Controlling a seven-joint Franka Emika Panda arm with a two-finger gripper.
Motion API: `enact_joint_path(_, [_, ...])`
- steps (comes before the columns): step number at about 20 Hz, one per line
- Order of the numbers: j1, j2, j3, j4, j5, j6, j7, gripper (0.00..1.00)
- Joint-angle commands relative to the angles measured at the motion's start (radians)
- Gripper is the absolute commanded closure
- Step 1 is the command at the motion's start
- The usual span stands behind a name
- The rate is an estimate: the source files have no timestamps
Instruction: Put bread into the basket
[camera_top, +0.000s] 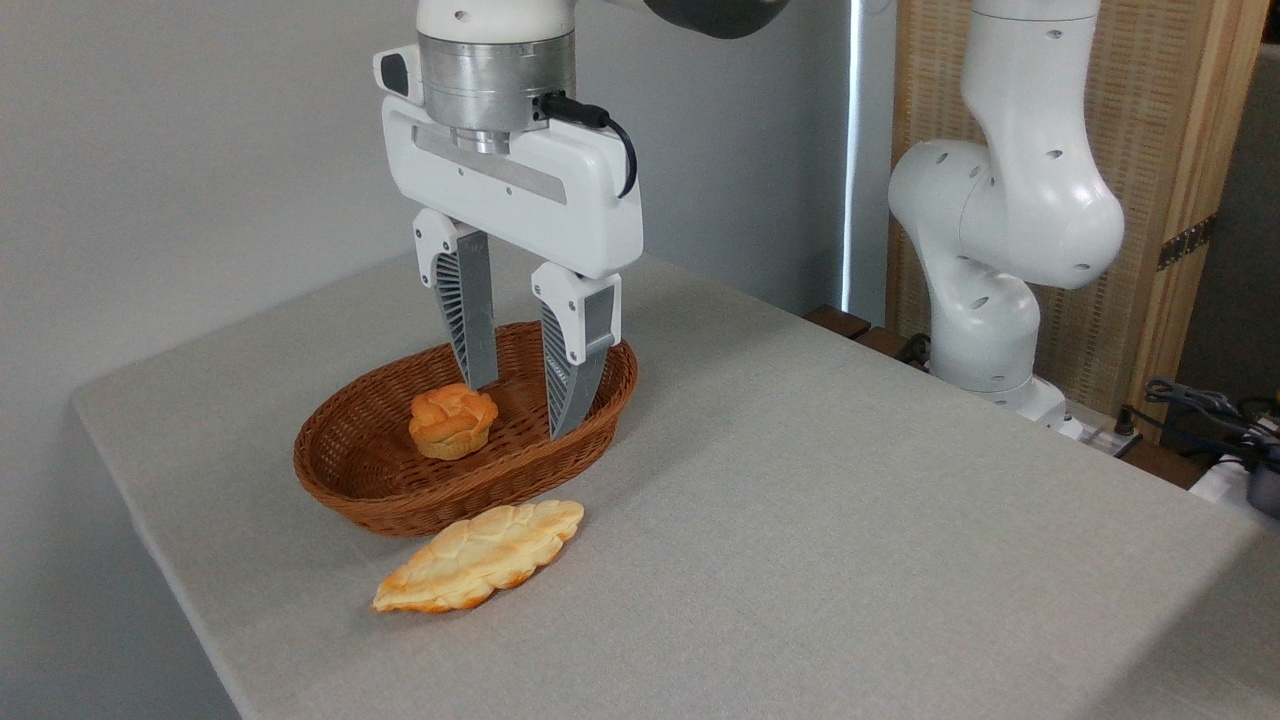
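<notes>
On the left half of the grey cloth-covered table (800, 520) you have the basket (350, 470), an oval of brown woven wicker with a shallow, ribbed wall, and the bread (452, 420) sits inside it on the woven floor, a small round bun of deep orange-gold with twisted, knotted lobes on top. Above the basket your gripper (523, 408) hangs with its two grey ribbed fingers pointing down and spread well apart, holding nothing; the left fingertip (480, 375) ends just above and behind the bun, and whether it touches the crust you cannot tell, while the right fingertip reaches down near the basket's right inner wall. Just in front of the basket, on the near side, a longer flat loaf (480, 556) lies on the cloth, pale and leaf-shaped with a puffy quilted surface and browned edges, its far end close beside the wicker rim. Off to the far right stands the arm's smooth white base (1000, 230)
</notes>
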Motion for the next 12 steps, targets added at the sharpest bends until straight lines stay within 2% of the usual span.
enact_joint_path(1, [-0.009, -0.007, 0.002, 0.004, -0.003, -0.019, 0.01, 0.0])
enact_joint_path(12, [-0.011, -0.009, 0.002, 0.005, 0.006, -0.033, 0.012, 0.0])
